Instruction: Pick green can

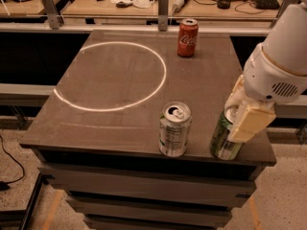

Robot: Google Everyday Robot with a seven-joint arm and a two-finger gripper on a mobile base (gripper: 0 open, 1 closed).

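Observation:
The green can (220, 142) stands upright at the front right corner of the dark table (115, 75). Its top and right side are hidden behind my gripper. My gripper (243, 127), cream-coloured under a white arm housing (278, 61), has come in from the right and sits over the upper right part of the green can. I cannot tell whether it touches the can.
A silver-white can (174, 129) stands just left of the green can near the front edge. A red Coca-Cola can (187, 38) stands at the back. A white circle (110, 75) is drawn on the table's left half. Cluttered desks lie behind.

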